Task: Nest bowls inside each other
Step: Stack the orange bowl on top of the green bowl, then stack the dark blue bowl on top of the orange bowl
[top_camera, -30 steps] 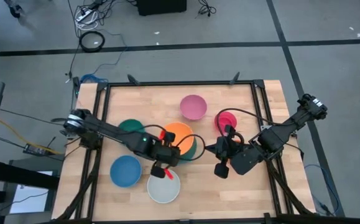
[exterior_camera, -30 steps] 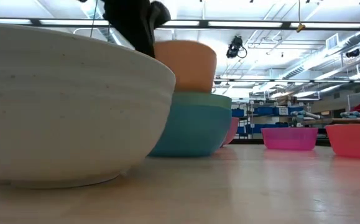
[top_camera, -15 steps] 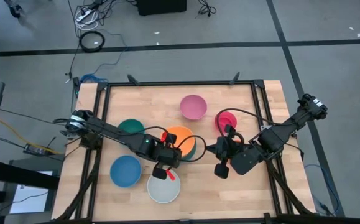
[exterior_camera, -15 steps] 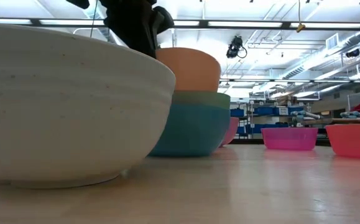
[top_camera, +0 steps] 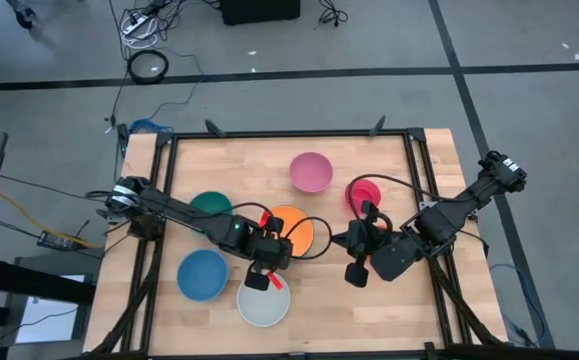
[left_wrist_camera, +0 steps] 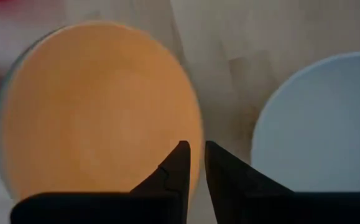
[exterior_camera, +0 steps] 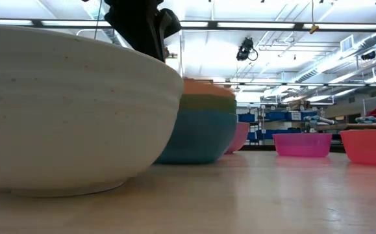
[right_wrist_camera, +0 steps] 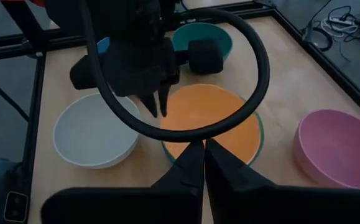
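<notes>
1. As seen from overhead, the orange bowl point(top_camera: 291, 227) sits nested in a stack at the middle of the wooden table point(top_camera: 409, 180). The left gripper point(top_camera: 266, 272) hangs between that stack and the white bowl point(top_camera: 263, 302) at the near edge. The right gripper point(top_camera: 355, 257) waits just right of the stack. Other bowls stand apart: a blue bowl point(top_camera: 201, 274) left of the white one, a teal green bowl point(top_camera: 209, 204) partly under the left arm, a pink bowl point(top_camera: 310, 171) toward the far side, and a magenta-red bowl point(top_camera: 365, 192) partly behind the right arm.

2. At table height, the orange bowl point(exterior_camera: 204, 86) shows only its rim above a sage green bowl point(exterior_camera: 208, 103), itself inside a blue outer bowl point(exterior_camera: 197, 136). The white bowl point(exterior_camera: 71, 110) fills the foreground.

3. On the left wrist camera, the left gripper point(left_wrist_camera: 194, 163) has its fingers slightly parted over the orange bowl's point(left_wrist_camera: 99, 112) near rim, gripping nothing; the white bowl point(left_wrist_camera: 319, 124) lies beside.

4. On the right wrist camera, the right gripper point(right_wrist_camera: 204, 158) has its fingers pressed together, empty, pointing at the orange bowl point(right_wrist_camera: 214, 121).
</notes>
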Action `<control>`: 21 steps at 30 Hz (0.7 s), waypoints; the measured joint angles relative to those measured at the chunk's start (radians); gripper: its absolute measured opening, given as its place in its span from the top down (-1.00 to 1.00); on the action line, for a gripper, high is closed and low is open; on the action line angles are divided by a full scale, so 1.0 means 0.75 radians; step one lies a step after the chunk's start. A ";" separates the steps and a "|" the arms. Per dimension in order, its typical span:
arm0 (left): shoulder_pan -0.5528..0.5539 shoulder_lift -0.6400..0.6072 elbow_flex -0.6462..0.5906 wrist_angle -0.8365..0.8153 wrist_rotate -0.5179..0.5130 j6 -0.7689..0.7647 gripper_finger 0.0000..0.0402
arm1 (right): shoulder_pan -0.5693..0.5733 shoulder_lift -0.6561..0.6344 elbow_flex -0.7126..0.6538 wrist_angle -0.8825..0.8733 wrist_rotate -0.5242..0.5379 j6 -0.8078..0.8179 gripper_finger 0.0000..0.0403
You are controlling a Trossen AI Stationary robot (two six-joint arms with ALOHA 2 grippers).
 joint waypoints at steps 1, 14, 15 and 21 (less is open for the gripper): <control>0.000 0.000 0.000 0.001 0.033 -0.011 0.71 | 0.000 0.000 0.000 0.000 0.000 0.000 0.97; -0.060 -0.134 0.114 -0.618 0.125 -0.264 0.71 | 0.006 0.000 0.000 -0.147 -0.013 0.105 0.99; -0.078 -0.163 0.114 -0.678 0.127 -0.316 0.71 | 0.010 0.000 0.000 -0.190 -0.013 0.147 0.99; -0.224 -0.357 0.072 -0.733 0.114 -0.666 0.71 | 0.085 0.000 0.000 -0.402 0.075 0.402 0.99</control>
